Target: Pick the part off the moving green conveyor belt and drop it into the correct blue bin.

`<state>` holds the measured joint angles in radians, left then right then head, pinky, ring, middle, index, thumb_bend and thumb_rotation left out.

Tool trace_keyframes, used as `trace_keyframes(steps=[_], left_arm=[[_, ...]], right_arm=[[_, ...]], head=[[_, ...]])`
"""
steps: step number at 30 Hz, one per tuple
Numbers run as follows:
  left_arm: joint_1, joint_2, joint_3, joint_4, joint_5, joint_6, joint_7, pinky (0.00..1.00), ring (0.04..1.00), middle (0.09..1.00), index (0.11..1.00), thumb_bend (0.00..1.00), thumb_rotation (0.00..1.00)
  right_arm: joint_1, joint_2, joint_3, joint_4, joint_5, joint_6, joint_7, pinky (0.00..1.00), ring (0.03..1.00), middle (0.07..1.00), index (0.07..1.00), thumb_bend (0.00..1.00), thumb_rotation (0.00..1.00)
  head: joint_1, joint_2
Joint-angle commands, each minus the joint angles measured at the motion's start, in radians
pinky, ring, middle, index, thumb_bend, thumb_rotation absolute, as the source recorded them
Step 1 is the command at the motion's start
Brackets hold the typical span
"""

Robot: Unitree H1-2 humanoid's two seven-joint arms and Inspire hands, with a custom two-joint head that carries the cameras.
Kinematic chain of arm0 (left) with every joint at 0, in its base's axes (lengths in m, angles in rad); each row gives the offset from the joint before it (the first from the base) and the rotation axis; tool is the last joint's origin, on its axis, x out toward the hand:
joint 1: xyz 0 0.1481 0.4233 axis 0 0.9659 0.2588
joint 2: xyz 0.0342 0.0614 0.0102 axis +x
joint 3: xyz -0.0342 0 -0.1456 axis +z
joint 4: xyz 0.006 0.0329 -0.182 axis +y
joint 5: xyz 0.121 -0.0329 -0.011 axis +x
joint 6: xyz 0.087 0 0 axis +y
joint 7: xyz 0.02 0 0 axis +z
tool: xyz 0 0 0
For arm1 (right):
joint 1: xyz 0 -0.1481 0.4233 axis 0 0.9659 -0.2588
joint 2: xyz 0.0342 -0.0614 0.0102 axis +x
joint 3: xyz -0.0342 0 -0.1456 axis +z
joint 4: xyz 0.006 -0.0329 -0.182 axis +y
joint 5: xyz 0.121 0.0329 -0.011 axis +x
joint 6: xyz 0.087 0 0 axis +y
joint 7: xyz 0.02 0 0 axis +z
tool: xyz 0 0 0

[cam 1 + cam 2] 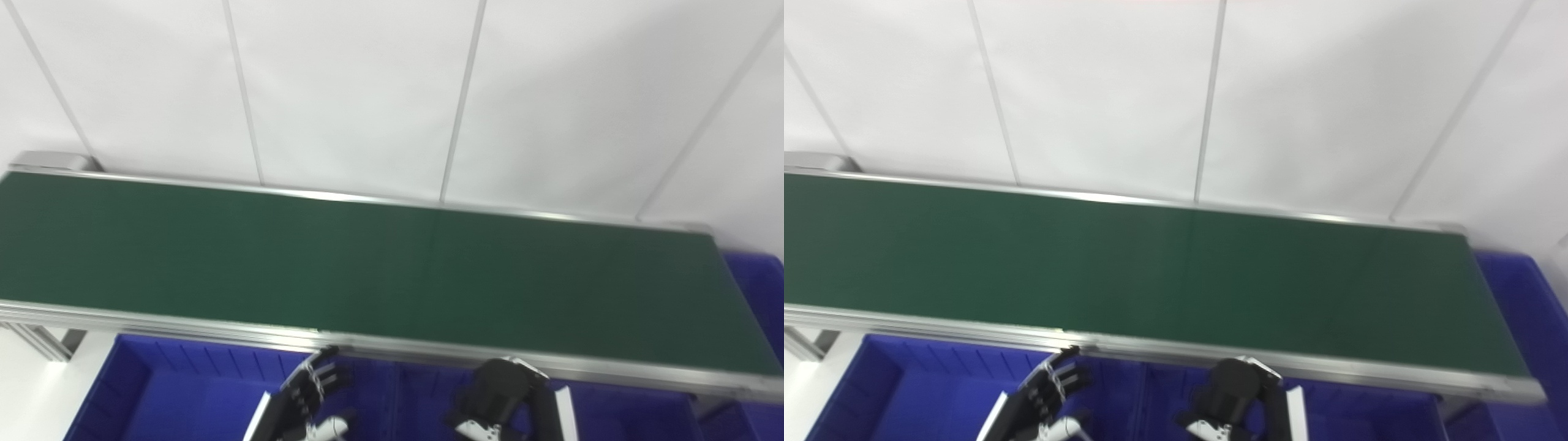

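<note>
The green conveyor belt (367, 263) runs across the view and carries no part that I can see. My left hand (312, 389) is below the belt's near rail, over the left blue bin (153, 392), fingers spread and holding nothing. My right hand (499, 395) is below the rail over the middle blue bin (618, 416), seen from the back with its fingers curled down; it holds a black round part. Both hands also show in the right eye view: the left hand (1050, 389) and the right hand (1234, 392).
A further blue bin (759, 288) stands past the belt's right end. The belt's aluminium rail (184, 324) runs along its near edge, with frame legs (37, 340) at the lower left. A white panelled wall (367, 92) stands behind.
</note>
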<state>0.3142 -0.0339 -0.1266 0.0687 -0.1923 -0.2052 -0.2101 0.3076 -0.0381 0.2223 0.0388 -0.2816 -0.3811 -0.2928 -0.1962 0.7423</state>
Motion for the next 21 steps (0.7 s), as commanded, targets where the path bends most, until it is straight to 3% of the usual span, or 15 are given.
trace_keyframes(steps=[1, 4, 10, 18, 21], left_arm=[[0.007, 0.009, 0.005, -0.050, -0.027, 0.019, -0.012, 0.89, 0.740, 0.749, 0.843, 0.55, 0.00], [0.013, 0.020, 0.011, -0.078, -0.033, 0.052, -0.009, 0.87, 0.740, 0.746, 0.841, 0.55, 0.00], [0.012, 0.034, 0.023, -0.103, -0.046, 0.082, -0.013, 0.85, 0.737, 0.745, 0.837, 0.56, 0.00], [0.008, 0.034, 0.025, -0.102, -0.044, 0.087, -0.019, 0.82, 0.714, 0.743, 0.824, 0.59, 0.00], [0.011, 0.033, 0.024, -0.100, -0.041, 0.083, -0.018, 0.81, 0.708, 0.740, 0.823, 0.60, 0.00]], right_arm=[[0.007, 0.035, -0.029, 0.008, 0.019, -0.021, -0.017, 0.07, 0.177, 0.138, 0.115, 0.54, 0.00], [0.026, 0.051, -0.067, 0.042, 0.019, -0.030, -0.022, 0.06, 0.101, 0.125, 0.104, 0.52, 0.00], [0.028, 0.083, -0.146, 0.093, 0.053, -0.018, -0.029, 0.06, 0.089, 0.116, 0.103, 0.53, 0.00], [-0.018, 0.120, -0.186, 0.126, 0.032, -0.019, -0.049, 0.05, 0.076, 0.110, 0.108, 0.55, 0.00], [-0.026, 0.130, -0.178, 0.120, 0.044, -0.060, -0.036, 0.11, 0.141, 0.195, 0.216, 0.63, 0.00]], head=[[-0.017, 0.015], [-0.047, 0.036], [-0.070, 0.062], [-0.061, 0.070], [-0.059, 0.071]])
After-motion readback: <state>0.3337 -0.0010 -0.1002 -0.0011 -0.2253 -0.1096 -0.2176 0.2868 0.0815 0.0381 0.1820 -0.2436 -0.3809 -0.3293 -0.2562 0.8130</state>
